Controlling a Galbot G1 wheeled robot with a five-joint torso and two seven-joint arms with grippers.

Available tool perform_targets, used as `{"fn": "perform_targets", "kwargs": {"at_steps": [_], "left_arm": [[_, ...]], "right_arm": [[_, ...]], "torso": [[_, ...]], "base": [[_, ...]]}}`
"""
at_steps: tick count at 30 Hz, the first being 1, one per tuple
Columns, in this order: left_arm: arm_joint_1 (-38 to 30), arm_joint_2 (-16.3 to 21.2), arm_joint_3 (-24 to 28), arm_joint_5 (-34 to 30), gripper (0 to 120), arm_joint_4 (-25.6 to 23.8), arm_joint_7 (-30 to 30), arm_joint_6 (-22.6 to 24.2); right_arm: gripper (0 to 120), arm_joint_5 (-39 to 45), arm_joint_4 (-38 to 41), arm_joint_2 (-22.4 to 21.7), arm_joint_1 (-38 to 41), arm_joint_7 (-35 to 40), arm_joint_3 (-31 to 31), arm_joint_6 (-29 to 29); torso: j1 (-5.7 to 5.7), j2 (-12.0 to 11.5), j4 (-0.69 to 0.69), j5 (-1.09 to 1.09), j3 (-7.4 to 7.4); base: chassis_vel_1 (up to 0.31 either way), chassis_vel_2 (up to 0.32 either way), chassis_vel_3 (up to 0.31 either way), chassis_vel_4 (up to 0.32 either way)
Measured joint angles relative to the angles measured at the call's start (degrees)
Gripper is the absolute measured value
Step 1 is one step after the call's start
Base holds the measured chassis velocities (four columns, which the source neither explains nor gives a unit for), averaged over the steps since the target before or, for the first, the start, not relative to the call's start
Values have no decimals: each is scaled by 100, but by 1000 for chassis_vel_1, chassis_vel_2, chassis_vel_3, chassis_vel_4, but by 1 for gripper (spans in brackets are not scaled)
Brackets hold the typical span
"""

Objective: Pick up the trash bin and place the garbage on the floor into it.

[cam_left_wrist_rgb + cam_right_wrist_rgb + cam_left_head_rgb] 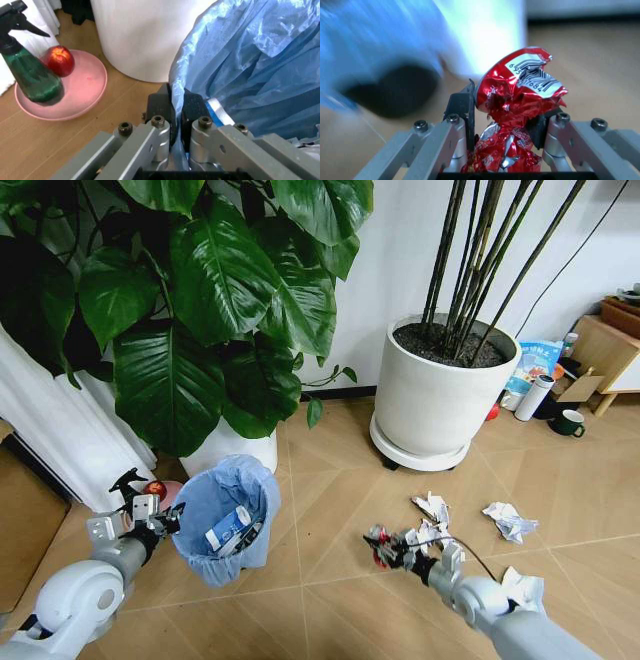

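The trash bin (228, 515), small and lined with a crinkly light-blue bag, is at the lower left of the head view with a blue-white bottle (228, 528) inside. My left gripper (170, 520) is shut on its left rim; in the left wrist view the left gripper (176, 109) pinches the bag-covered rim of the trash bin (250, 67). My right gripper (385, 548) hangs above the wooden floor (330, 480), right of the bin, shut on a crushed red wrapper (379, 546). The right wrist view has the red wrapper (520, 93) between the fingers of the right gripper (505, 122). Crumpled paper wads (431, 507) (509, 521) lie on the floor.
A large white pot (432, 398) with tall stems stands behind the litter. A leafy plant in a white pot (238, 446) sits right behind the bin. A pink plate (90, 90) holds an apple (60, 60) and a green spray bottle (30, 75). A mug (570, 423) and bottles stand far right.
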Motion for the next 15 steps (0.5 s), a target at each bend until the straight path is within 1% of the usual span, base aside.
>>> {"fn": "perform_targets", "kwargs": {"at_steps": [1,3,5,6,7,9,10,12,13,15], "left_arm": [[17,8,16,5,0,0,4,0],[27,10,26,11,0,-1,6,0],[54,22,56,40,0,-5,12,0],[54,26,59,44,0,-5,14,0],[54,26,59,44,0,-5,14,0],[42,32,64,44,0,-7,16,0],[42,32,64,44,0,-7,16,0],[39,37,89,42,0,-19,16,8],[41,37,98,42,0,-20,16,9],[51,29,149,58,0,-25,44,12]], "right_arm": [[26,239,112,-11,181,-284,-129,200],[26,365,174,-12,279,-397,-223,286],[26,807,430,-8,727,-741,-635,484],[26,955,534,14,981,-815,-832,516],[26,955,534,14,981,-815,-832,516],[26,1173,681,108,1539,-879,-1234,535],[26,1173,681,108,1539,-879,-1234,535],[26,1353,704,228,2054,-947,-1640,553],[26,1389,686,260,2157,-971,-1736,560],[26,1519,452,449,2611,-1119,-2210,644]], "torso": [[0,0,0,-1,0],[0,0,1,-1,0],[0,0,1,0,0],[0,0,1,0,0],[0,0,1,0,0],[0,0,1,0,0],[0,0,1,0,0],[0,0,2,-2,0],[0,0,2,-2,0],[0,0,2,-1,0]], "base": [[0,0,0,0],[0,0,0,0],[0,0,0,0],[0,0,0,0],[0,0,0,0],[0,0,0,0],[0,0,0,0],[0,0,0,0],[0,0,0,0],[0,0,0,0]]}}
